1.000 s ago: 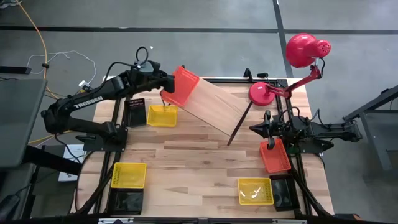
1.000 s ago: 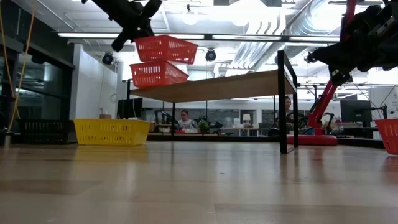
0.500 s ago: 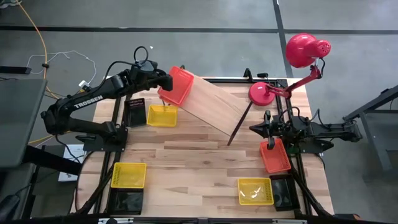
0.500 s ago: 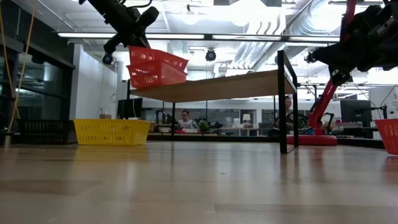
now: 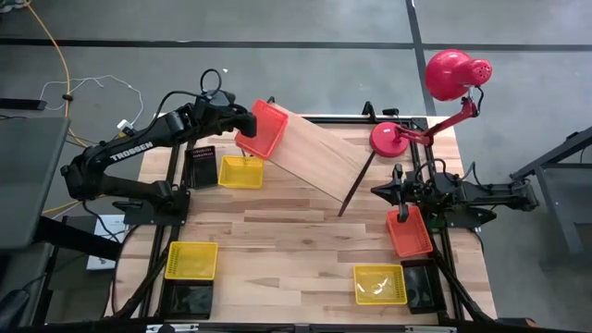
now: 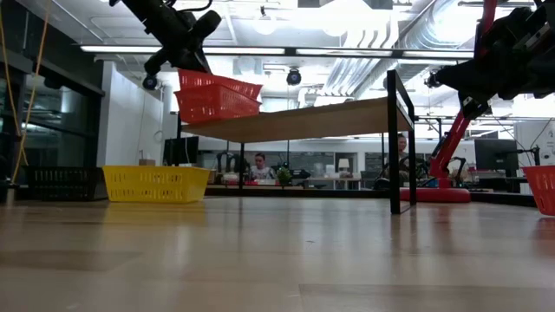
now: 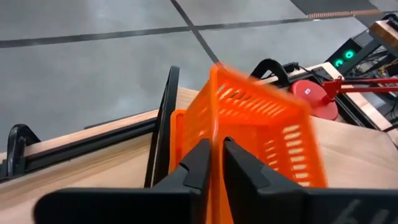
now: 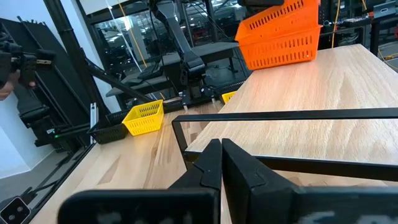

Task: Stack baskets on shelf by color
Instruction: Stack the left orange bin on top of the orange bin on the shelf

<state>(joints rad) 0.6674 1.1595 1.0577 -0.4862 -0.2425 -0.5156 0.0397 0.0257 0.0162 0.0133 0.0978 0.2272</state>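
Two orange-red baskets sit nested on the far-left end of the light wood shelf. The upper basket lies in the lower basket, whose bottom rests on the board. My left gripper is at the upper basket's left end, shut on its wall. My right gripper waits shut at the table's right side, beside another orange-red basket on the tabletop. My left gripper pinches the upper basket's end wall at the rim, with one finger inside the basket and one outside. The fingers slant down from the table's left. The basket sits inside the lower one, slightly tilted, its held end higher.
A yellow basket and a black basket stand on the tabletop left of the shelf. More yellow baskets and black ones lie near the front edge. A red desk lamp stands at the far right.
My left gripper has sunk a little and tipped downward. The upper orange-red basket, held level above the lower one a second ago, has come down into it and now sits nested there.
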